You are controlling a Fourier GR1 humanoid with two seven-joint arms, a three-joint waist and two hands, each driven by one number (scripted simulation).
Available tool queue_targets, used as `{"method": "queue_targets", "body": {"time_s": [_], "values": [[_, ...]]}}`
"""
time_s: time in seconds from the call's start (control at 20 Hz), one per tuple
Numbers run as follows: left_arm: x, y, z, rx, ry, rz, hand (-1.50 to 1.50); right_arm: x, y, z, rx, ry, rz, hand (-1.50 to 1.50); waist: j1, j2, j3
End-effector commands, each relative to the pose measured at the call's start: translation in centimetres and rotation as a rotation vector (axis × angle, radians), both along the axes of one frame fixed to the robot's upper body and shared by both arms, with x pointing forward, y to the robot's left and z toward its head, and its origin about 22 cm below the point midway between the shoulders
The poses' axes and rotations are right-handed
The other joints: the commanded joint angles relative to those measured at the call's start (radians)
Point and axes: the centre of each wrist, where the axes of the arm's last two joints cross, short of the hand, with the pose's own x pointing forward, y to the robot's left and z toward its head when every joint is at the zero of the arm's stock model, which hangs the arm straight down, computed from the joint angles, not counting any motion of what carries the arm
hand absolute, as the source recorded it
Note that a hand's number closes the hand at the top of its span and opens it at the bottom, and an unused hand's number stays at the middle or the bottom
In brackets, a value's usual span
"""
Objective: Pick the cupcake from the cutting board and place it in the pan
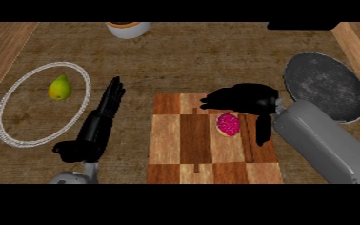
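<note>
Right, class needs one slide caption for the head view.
Right hand curled above the pink cupcake on the cutting board; pan waits at right, left hand rests open.

No readable text, labels or nos. — none anywhere.

Worktop (211, 62) & its load
Cutting board (169, 143) centre, plate (14, 95) left, pan (323, 83) right, cup (128, 29) at far edge.

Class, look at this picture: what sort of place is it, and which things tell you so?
Most likely a kitchen counter: a wooden cutting board bearing a pink cupcake, a dark pan to the right, and a pear on a plate.
</note>
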Motion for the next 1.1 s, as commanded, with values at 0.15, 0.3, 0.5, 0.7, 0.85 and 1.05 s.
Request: {"method": "queue_targets", "body": {"time_s": [0.15, 0.3, 0.5, 0.7, 0.85, 1.05], "values": [[0.2, 0.1, 0.4, 0.007, -0.011, -0.004, 0.0, 0.7, 1.0, -0.2, -0.019, -0.003, -0.029, -1.5, 0.0, 0.0, 0.0], [-0.4, 0.7, 0.9, -0.004, 0.003, 0.003, 0.0, 1.1, -3.3, -1.8, 0.005, 0.011, -0.052, -1.5, 0.003, 0.001, 0.0], [-1.5, 1.2, 1.6, -0.002, -0.011, -0.009, 0.0, 2.2, 0.2, -1.3, 0.054, 0.041, -0.06, -1.5, 0.007, 0.001, 0.0], [0.6, 0.1, 1.3, -0.014, -0.005, 0.009, 0.0, 1.7, 0.9, -4.0, 0.008, 0.051, -0.062, -1.5, 0.004, 0.001, 0.0], [0.1, -0.2, 0.1, -0.001, -0.003, -0.009, 0.0, 0.0, 1.0, -4.9, 0.006, 0.03, -0.07, -1.5, -0.001, 0.0, 0.0], [0.1, -0.9, 0.4, -0.008, -0.005, -0.006, 0.0, -1.0, 1.0, -7.7, -0.052, 0.038, -0.069, -1.5, -0.003, 0.0, 0.0]]}}
